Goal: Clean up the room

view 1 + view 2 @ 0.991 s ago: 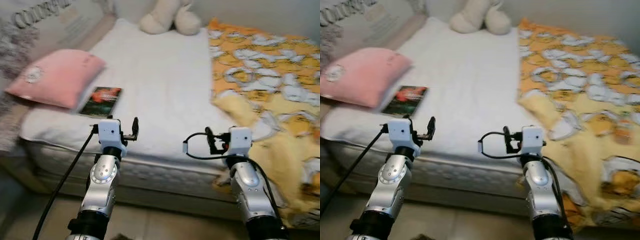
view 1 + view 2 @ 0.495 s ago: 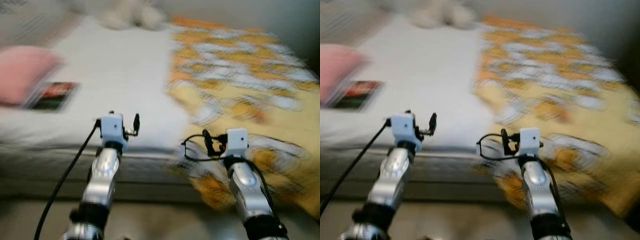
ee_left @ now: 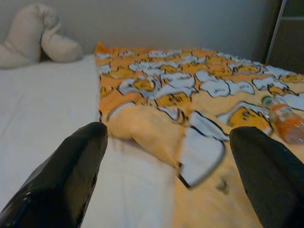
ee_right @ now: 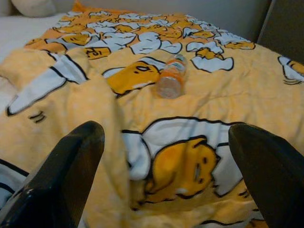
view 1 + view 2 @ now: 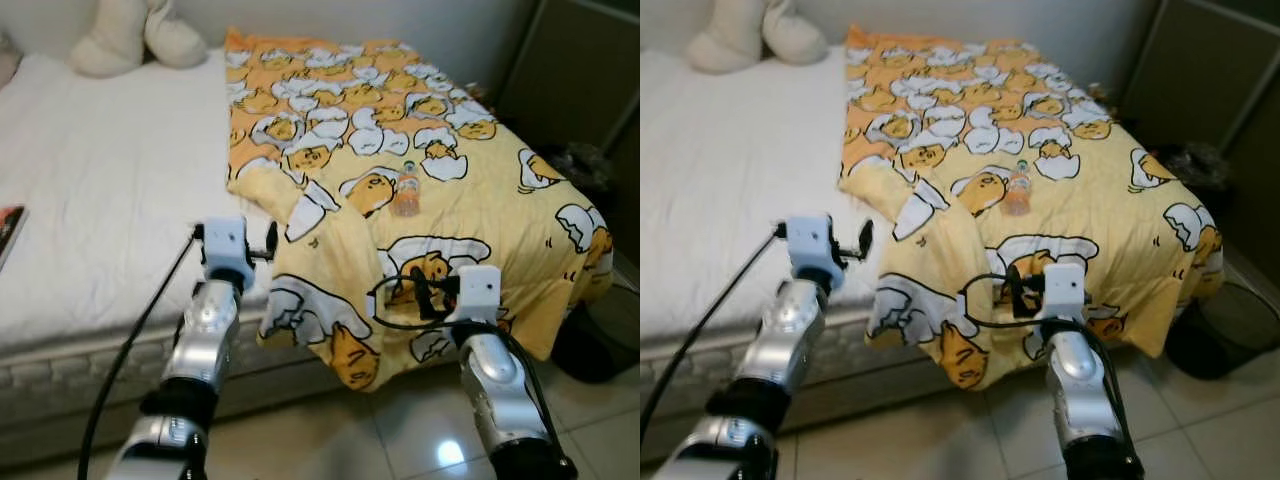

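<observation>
Right wrist view puts a clear plastic bottle (image 4: 172, 76) with an orange label lying on its side on the yellow egg-character blanket (image 4: 228, 114), beyond the two spread black fingers (image 4: 61, 180) of the right gripper (image 4: 171, 190), which holds nothing. From the head views the bottle (image 5: 405, 190) lies near the middle of the blanket, which covers the right half of the bed and drapes over its near edge toward the tiled floor (image 5: 400, 440). The bare white mattress (image 5: 100, 200) takes the left half, with a cream plush toy (image 5: 135, 35) at the wall and a book's corner (image 5: 8, 228) at the far left. A dark bin (image 5: 1230, 325) stands on the floor to the right. Both arms reach forward at bed-edge height; the left gripper (image 3: 171, 171) is also open and empty, over the blanket's folded edge.
</observation>
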You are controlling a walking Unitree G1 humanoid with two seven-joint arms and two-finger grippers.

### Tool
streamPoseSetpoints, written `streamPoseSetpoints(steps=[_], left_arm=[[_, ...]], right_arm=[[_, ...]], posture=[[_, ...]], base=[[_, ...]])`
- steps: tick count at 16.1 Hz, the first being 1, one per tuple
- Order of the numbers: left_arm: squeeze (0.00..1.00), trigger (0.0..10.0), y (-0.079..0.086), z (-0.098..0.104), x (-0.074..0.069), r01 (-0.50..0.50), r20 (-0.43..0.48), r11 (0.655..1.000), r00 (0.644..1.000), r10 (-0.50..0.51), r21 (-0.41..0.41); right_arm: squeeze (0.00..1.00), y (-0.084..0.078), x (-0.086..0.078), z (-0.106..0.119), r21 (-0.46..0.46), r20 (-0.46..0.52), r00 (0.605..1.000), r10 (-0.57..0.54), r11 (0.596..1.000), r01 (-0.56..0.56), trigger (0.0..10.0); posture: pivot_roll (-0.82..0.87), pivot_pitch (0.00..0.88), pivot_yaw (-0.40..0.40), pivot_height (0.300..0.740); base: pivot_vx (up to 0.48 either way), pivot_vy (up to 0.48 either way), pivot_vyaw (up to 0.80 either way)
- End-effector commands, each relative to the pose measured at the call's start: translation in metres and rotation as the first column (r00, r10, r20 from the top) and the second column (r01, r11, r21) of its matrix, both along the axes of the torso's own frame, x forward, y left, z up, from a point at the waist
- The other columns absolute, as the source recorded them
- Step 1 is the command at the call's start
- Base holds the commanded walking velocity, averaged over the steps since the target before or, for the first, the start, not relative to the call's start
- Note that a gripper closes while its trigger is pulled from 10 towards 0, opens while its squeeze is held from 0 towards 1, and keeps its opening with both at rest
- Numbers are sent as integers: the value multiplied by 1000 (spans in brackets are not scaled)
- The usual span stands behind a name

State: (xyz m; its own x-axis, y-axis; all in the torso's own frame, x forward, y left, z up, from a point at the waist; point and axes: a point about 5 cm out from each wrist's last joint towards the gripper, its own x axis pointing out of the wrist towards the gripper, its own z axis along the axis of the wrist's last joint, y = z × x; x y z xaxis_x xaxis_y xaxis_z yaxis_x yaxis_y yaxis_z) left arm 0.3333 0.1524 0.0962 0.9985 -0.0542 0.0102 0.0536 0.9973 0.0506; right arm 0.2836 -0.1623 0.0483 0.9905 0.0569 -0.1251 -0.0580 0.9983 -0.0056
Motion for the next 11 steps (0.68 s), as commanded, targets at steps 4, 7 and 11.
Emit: streamPoseSetpoints(steps=[4, 7, 11], left_arm=[[0, 10000, 2, -5, 1, 2, -23, 1000, 1000, -2, 10], [0, 10000, 2, -7, -1, 8, -25, 1000, 1000, -8, 11], [0, 10000, 8, -27, -9, -19, -115, 1000, 993, 18, -2]], right_arm=[[0, 7, 5, 5, 0, 11, 1000, 16, 1000, -16, 10000], [0, 6, 4, 3, 10, 4, 1000, 14, 1000, -14, 10000], [0, 2, -1, 1, -32, 7, 1000, -4, 999, 4, 10000]], posture=[[10, 0, 1, 740], [12, 0, 2, 740], [3, 0, 9, 740]], base=[[292, 381, 0], [322, 356, -719], [162, 176, -511]])
